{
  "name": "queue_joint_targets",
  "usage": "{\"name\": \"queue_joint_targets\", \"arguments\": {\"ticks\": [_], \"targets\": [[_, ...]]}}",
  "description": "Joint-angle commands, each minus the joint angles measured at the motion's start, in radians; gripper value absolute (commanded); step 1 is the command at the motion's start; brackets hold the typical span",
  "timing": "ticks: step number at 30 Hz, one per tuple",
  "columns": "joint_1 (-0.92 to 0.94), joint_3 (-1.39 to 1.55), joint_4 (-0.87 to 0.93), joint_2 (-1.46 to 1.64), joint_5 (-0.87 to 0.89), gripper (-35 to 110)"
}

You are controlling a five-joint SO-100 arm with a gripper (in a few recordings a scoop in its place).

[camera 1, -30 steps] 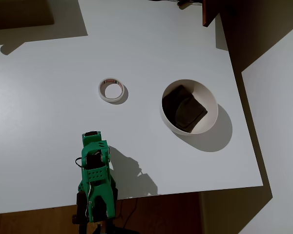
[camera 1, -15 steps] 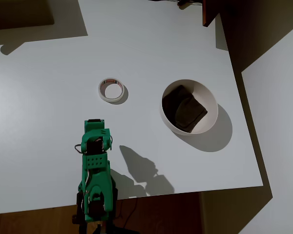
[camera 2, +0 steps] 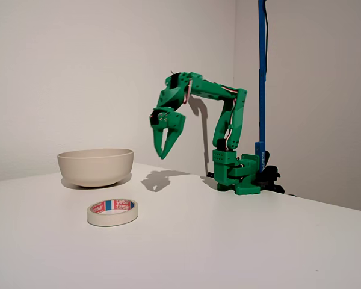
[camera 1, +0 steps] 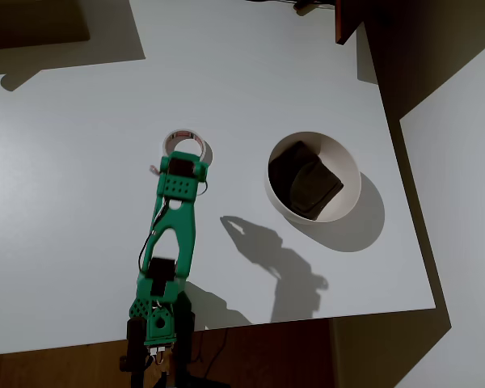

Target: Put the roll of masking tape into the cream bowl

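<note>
Lying flat at center-left of the fixed view: cream roll of masking tape (camera 2: 112, 212), red-and-blue print inside. Sitting upright behind it, apart: cream bowl (camera 2: 95, 167).

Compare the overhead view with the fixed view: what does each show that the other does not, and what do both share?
Overhead alone: the dark folded lump lying inside the cream bowl.
Fixed view alone: height. The gripper hangs above the table, fingers closed and pointing down, clear of the roll of masking tape; a blue pole stands behind the arm.
Both: the green arm, the tape lying flat outside the bowl.
</note>
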Motion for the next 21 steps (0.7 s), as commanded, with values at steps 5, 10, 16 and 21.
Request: {"name": "queue_joint_targets", "arguments": {"ticks": [5, 10, 16, 21], "targets": [[0.048, -0.359, 0.048, -0.284, -0.028, -8], [0.021, -0.606, 0.146, -0.471, -0.014, -8], [-0.02, -0.746, 0.178, -0.58, -0.009, -8], [-0.049, -0.747, 0.135, -0.598, -0.005, 12]]}}
